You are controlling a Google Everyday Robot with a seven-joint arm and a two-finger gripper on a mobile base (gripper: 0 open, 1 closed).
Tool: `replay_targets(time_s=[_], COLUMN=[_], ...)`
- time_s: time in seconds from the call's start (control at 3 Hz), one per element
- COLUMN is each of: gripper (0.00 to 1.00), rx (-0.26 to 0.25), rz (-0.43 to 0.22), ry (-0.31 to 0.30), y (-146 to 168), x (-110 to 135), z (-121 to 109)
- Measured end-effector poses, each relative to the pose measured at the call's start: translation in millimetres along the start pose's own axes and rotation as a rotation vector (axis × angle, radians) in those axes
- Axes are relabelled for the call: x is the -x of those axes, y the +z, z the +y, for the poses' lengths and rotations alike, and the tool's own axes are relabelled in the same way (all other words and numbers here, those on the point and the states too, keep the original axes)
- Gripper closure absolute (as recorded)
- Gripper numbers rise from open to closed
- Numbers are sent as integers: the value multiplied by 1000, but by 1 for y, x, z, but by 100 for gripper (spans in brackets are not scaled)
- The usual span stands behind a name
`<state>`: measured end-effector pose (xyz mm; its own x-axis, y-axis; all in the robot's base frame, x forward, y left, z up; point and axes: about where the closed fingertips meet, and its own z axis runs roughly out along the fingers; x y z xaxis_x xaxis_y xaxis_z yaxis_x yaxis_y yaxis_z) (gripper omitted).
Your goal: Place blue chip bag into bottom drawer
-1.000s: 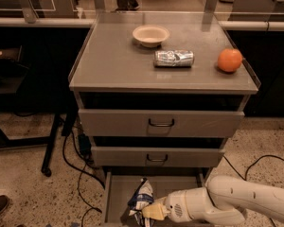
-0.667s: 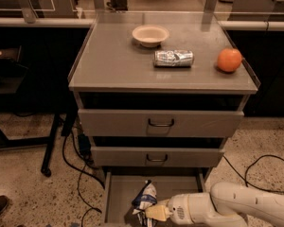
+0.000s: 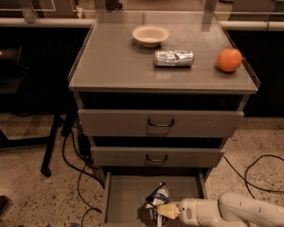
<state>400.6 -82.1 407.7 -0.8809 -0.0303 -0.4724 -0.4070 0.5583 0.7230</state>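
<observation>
The blue chip bag is crumpled, dark blue with white print, and stands inside the open bottom drawer at the frame's lower middle. My gripper comes in from the lower right on a white arm and sits at the bag's lower edge, low inside the drawer. The pale fingertips touch the bag. The drawer's front part is cut off by the frame's bottom edge.
On the cabinet top lie a pale bowl, a crushed silver can and an orange. Two upper drawers with dark handles are slightly ajar. Black cables trail on the floor left and right.
The arm and gripper have sunk lower and slightly right, carrying the chip bag further down into the bottom drawer.
</observation>
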Motion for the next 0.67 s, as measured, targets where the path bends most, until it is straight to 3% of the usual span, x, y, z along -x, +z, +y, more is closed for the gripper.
replay_targets(time_s=[0.67], gripper=[100], rx=[-18], rz=[49], ry=[65], y=[45], x=[4], z=[-62])
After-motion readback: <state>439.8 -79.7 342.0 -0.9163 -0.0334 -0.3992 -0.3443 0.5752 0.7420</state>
